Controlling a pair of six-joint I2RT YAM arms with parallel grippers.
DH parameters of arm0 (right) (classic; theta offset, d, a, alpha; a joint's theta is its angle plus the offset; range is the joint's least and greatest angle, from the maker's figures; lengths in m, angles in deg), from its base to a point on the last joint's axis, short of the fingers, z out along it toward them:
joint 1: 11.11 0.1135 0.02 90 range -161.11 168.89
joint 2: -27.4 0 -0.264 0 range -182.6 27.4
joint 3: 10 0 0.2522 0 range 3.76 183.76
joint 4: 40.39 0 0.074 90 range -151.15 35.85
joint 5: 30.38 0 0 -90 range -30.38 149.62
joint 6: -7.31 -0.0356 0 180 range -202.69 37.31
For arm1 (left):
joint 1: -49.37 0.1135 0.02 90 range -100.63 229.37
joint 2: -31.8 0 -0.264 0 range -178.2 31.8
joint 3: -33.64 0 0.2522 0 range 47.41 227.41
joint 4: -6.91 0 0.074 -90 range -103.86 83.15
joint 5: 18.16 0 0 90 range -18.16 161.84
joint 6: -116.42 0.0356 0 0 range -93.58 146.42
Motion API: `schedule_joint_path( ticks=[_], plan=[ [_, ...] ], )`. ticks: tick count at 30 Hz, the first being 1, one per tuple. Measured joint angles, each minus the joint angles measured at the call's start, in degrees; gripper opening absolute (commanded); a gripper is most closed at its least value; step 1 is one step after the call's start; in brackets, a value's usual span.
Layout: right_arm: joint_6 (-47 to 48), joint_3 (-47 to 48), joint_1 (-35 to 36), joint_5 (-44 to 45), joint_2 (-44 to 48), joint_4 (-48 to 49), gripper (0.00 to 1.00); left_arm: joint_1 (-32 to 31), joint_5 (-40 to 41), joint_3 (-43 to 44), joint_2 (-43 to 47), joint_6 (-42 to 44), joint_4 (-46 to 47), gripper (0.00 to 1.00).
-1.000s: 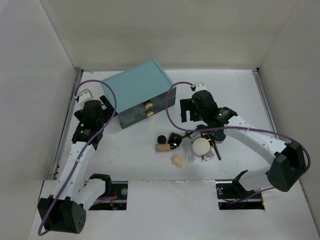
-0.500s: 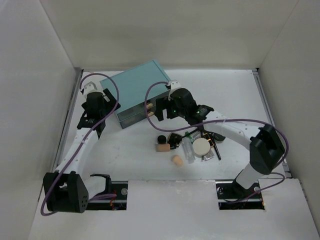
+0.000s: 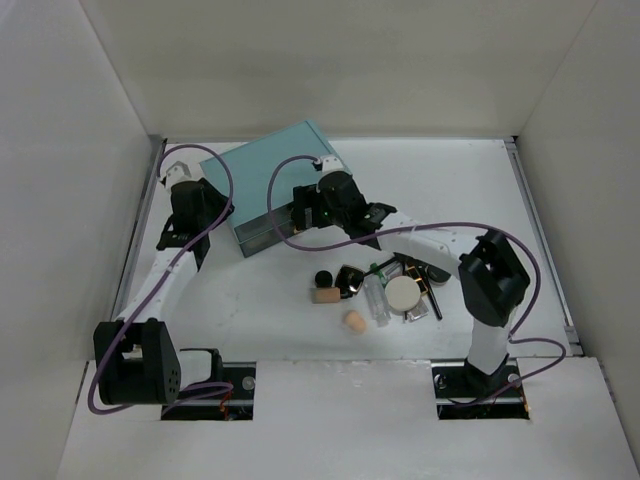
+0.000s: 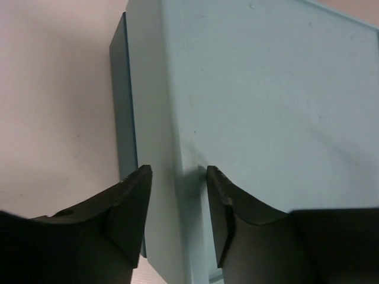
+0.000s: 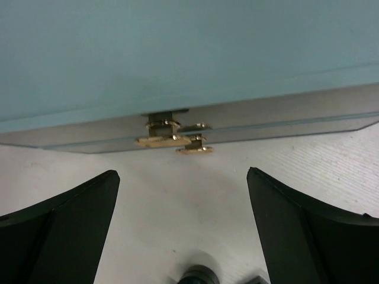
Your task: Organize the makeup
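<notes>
The makeup lies loose on the table (image 3: 250, 300) just in front of the teal box (image 3: 262, 168), toward its right end: a black round compact (image 3: 323, 277) nearest the box, a tan cylinder (image 3: 323, 295) and a peach sponge (image 3: 353, 321) in front of that, then a square compact (image 3: 350, 280), a clear bottle (image 3: 377, 302), the cream puff (image 3: 403, 292) and a thin black pencil (image 3: 433, 300) further right.

The right arm reaches from its base across this cluster, elbow raised, wrist bent toward the box's front. The right gripper (image 5: 183, 174) is released, its fingers spread wide and holding nothing. It points at the two gold handles (image 5: 172, 139) on the drawer fronts and is clear of them.

The left arm stretches straight up along the table's left side to the box's left end. The left gripper (image 4: 177, 174) has its fingers only a narrow gap apart, straddling the edge where the box's top meets its side wall. One finger is over the wall and the other over the top. Whether they press on the box cannot be told.
</notes>
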State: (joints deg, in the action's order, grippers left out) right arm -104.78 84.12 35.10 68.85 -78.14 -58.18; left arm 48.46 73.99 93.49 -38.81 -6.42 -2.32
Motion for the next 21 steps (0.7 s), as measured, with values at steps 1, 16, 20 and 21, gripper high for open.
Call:
schedule_joint_path(
  ticks=[1, 16, 20, 21],
  plan=[
    [-0.2, 1.0, 0.0, 0.5, -0.9, 0.2, 0.91, 0.0, -0.3, -0.2, 0.0, -0.2, 0.6, 0.35],
    [-1.0, 9.4, 1.6, 5.1, -8.2, -0.5, 0.34, 0.4, -1.0, -2.0, 0.0, -1.2, 4.9, 0.24],
    [-1.7, 9.6, 1.7, 5.2, -8.1, -0.5, 0.16, 0.4, -1.0, -2.3, -0.1, -1.2, 5.4, 0.2],
    [-1.7, 9.6, 1.8, 5.4, -8.0, -0.5, 0.13, 0.4, -1.0, -2.3, 0.0, -1.2, 5.5, 0.2]
  ],
)
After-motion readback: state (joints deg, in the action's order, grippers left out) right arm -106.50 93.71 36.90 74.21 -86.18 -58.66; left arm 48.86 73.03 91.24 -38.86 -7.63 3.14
